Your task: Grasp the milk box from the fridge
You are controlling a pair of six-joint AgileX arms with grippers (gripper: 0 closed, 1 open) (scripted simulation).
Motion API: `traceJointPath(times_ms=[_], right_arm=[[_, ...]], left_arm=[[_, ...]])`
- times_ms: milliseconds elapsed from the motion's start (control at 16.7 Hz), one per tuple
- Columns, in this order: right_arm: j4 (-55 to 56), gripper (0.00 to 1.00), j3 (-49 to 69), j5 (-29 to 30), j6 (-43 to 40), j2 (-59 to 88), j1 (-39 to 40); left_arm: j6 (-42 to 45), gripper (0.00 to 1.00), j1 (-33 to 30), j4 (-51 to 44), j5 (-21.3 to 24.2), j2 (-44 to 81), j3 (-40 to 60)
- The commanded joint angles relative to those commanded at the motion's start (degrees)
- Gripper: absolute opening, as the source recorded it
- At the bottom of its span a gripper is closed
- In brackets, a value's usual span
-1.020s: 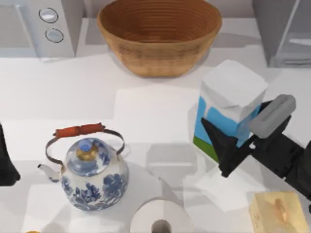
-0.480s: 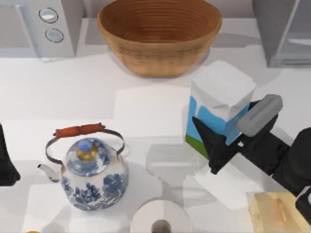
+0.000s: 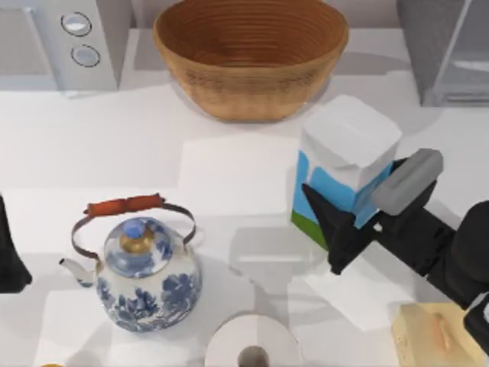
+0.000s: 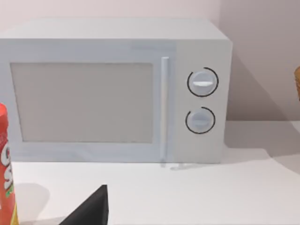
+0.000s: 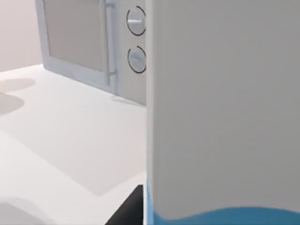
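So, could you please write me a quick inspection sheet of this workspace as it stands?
Surface: white table, bare at the centre.
Job's things: milk box out on the table, tilted; fridge at the far right corner.
Clutter: wicker basket, microwave, blue-patterned kettle, paper roll, pale yellow box, red can.
Grippers: right pincer shut on the milk box; left pincer parked at the left edge.
Cables: nothing seen.
Surroundings: plain wall.

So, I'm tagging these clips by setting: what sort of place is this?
Likely a kitchen counter, rendered: a white microwave with two knobs, a grey fridge, a blue-and-white kettle, and a milk box held by the right gripper.
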Motion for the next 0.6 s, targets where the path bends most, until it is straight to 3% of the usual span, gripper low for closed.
traceJointPath(times_ms=[240,600], right_arm=[[0.0,0.98,0.0,0.0,0.0,0.0,0.0],[0.0,1.00,0.0,0.0,0.0,0.0,0.0]], left_arm=[[0.0,1.00,0.0,0.0,0.0,0.0,0.0],[0.0,1.00,0.0,0.0,0.0,0.0,0.0]])
